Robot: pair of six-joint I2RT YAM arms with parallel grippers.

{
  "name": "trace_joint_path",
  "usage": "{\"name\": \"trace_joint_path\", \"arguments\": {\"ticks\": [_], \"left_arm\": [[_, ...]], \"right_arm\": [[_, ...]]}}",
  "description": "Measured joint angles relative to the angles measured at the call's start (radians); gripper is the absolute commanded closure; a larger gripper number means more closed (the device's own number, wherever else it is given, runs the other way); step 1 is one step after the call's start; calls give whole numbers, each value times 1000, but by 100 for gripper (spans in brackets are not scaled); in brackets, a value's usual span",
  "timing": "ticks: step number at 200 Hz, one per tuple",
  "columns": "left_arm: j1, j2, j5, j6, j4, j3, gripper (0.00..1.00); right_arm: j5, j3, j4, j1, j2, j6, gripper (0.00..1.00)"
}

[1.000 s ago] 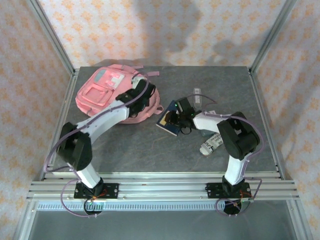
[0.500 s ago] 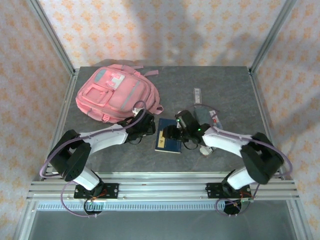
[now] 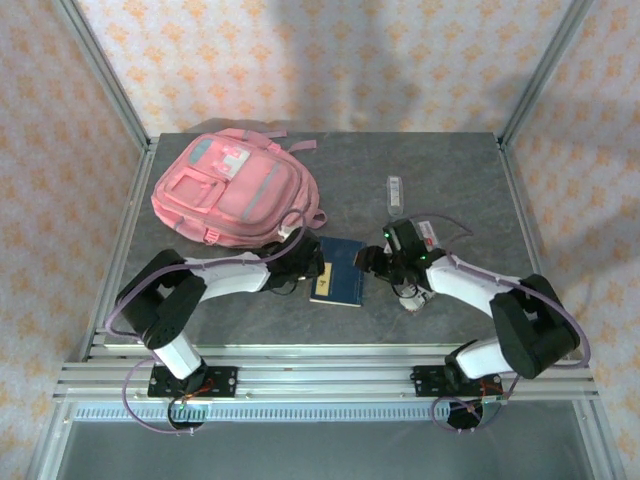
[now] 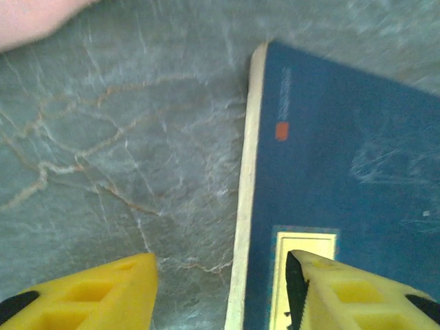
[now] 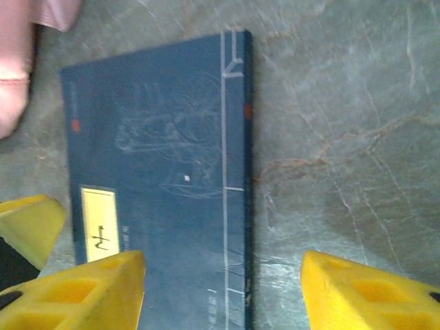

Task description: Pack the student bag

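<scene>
The bag (image 3: 235, 190) lies far left on the bench (image 3: 450, 170), its near edge just beside the book (image 4: 344, 151). The left gripper (image 4: 220, 292) is spread wide and grasps nothing: 1 finger over bare stone, 1 over the book's yellow label (image 4: 306, 242), whose writing is unreadable. The right gripper (image 5: 223, 292) gapes across the book's right edge, bare bench beyond it.

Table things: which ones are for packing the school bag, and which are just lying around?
For the job: big pink fabric backpack; flat dark blue book between open left claw and open right claw.
Just lying about: small pale flat strip, far side; white printed packet right of the book.
</scene>
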Motion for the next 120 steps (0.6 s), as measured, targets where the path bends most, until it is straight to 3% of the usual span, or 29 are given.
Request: {"name": "trace_joint_path", "arguments": {"ticks": [74, 120], "left_arm": [[-51, 64, -5, -32, 67, 19, 94], [-48, 71, -29, -32, 79, 20, 100]], "right_arm": [[-143, -51, 188, -8, 89, 45, 50], [-220, -145, 336, -34, 55, 101, 55]]}}
